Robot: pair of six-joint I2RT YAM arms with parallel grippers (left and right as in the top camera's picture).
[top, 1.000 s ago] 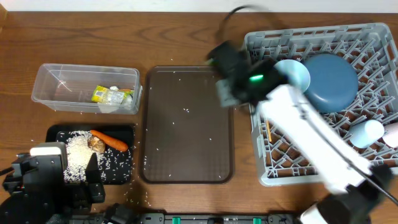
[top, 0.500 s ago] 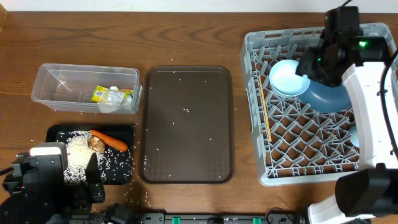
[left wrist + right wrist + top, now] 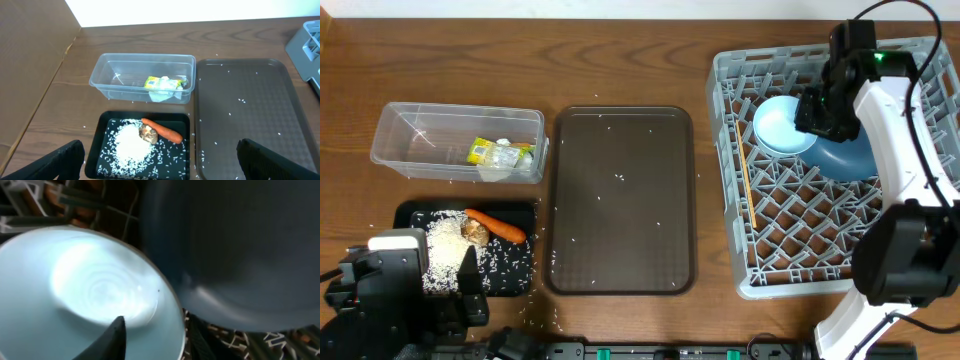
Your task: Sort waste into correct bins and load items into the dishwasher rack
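The grey dishwasher rack [image 3: 800, 230] stands at the right. In its far part a light-blue bowl [image 3: 778, 128] leans against the blue plate [image 3: 852, 158]. My right gripper [image 3: 817, 112] is down at the bowl's right rim and closing. In the right wrist view, my right gripper [image 3: 157, 330] straddles that rim: one finger is inside the bowl [image 3: 75, 280], the other outside beside the plate [image 3: 235, 245]. The clear box [image 3: 400, 135] holds the yellow-green wrapper [image 3: 483, 151] and crumpled paper [image 3: 506, 158]. The black tray [image 3: 518, 268] holds rice [image 3: 443, 255], a carrot [image 3: 500, 226] and a brown lump [image 3: 474, 232]. My left gripper [image 3: 159, 165] hovers wide open over it.
A dark-brown serving tray [image 3: 620, 200] with a few stray rice grains lies between the bins and the rack. A thin wooden stick [image 3: 747, 195] lies along the rack's left side. My right arm [image 3: 910, 170] stretches over the rack's right half.
My right arm swung from the rack's left edge across to the bowl, and its jaws have narrowed around the bowl's rim. The left arm has not moved.
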